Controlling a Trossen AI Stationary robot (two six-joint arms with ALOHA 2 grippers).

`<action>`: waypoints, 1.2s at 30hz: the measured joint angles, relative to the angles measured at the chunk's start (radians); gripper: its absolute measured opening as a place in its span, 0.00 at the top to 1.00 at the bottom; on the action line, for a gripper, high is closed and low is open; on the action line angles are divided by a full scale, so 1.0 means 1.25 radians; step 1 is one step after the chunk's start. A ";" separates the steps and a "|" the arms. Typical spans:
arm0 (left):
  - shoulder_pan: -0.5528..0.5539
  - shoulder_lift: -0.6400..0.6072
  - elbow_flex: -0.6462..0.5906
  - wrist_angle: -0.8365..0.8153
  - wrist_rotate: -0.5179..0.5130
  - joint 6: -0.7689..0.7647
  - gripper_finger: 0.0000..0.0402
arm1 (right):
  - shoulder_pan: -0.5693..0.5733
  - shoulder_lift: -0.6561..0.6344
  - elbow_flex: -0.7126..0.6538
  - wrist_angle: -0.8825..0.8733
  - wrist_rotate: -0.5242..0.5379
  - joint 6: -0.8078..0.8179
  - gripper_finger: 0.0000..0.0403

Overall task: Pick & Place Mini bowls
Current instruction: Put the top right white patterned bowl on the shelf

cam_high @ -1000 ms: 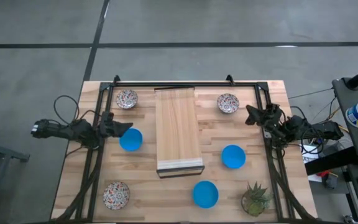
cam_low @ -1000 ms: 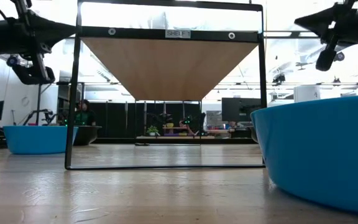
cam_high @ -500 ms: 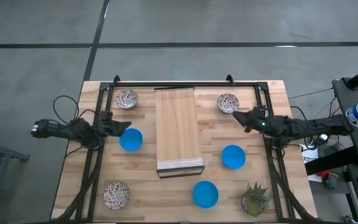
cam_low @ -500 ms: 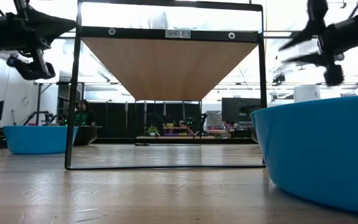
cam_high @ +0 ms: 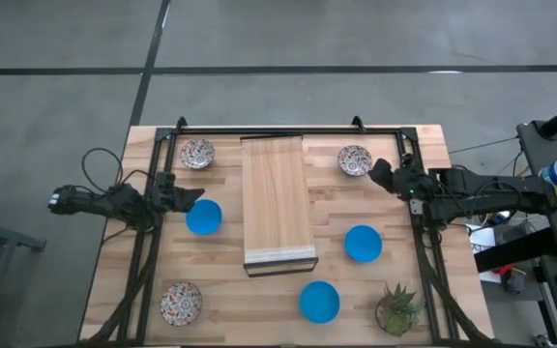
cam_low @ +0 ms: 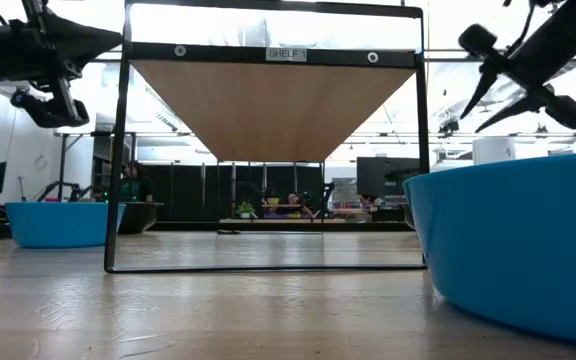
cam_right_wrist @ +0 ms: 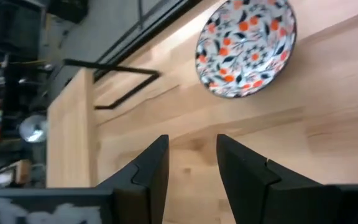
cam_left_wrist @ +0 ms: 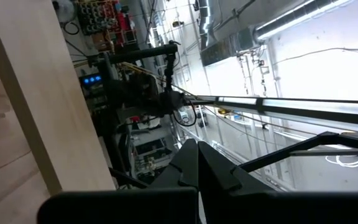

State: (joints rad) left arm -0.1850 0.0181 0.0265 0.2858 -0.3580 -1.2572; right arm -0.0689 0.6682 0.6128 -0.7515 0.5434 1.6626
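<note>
Reaching step, by the look of it: right tool (cam_high: 375, 174) just beside the speckled bowl (cam_high: 355, 160) at the far right of the desk (cam_high: 278, 304), fingers (cam_right_wrist: 148, 171) slightly apart with nothing between them. Next, probably: drop over the rim and close on it. Bowl upright, mouth up; round, so no long axis. Left tool (cam_high: 193, 197) parked well above a blue bowl (cam_high: 204, 218) at mid-left; fingers' gap: cannot tell.

A lab: ceiling strip lights (cam_left_wrist: 303, 18), equipment racks (cam_left_wrist: 114, 81) behind.
</note>
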 joint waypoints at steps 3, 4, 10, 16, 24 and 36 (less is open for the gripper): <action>0.000 0.000 0.001 0.004 0.000 -0.004 1.00 | -0.056 0.025 -0.001 0.000 -0.033 -0.032 0.70; 0.000 0.000 0.001 0.009 0.000 -0.005 1.00 | -0.075 0.032 -0.002 -0.001 -0.044 -0.043 0.70; 0.000 0.000 0.001 0.030 -0.003 -0.004 1.00 | -0.218 0.066 -0.007 0.001 -0.132 -0.120 0.71; 0.000 0.000 0.002 0.031 -0.003 -0.004 1.00 | -0.370 0.114 -0.009 0.058 -0.216 -0.239 0.71; 0.000 0.000 0.002 0.041 -0.003 -0.003 1.00 | -0.535 0.235 -0.009 0.112 -0.325 -0.366 0.71; 0.000 0.000 0.003 0.047 -0.010 -0.003 1.00 | -0.600 0.383 -0.009 0.196 -0.358 -0.435 0.71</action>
State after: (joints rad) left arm -0.1852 0.0185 0.0299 0.3447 -0.3706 -1.2610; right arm -0.8186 1.1466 0.6018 -0.5064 0.0956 1.1187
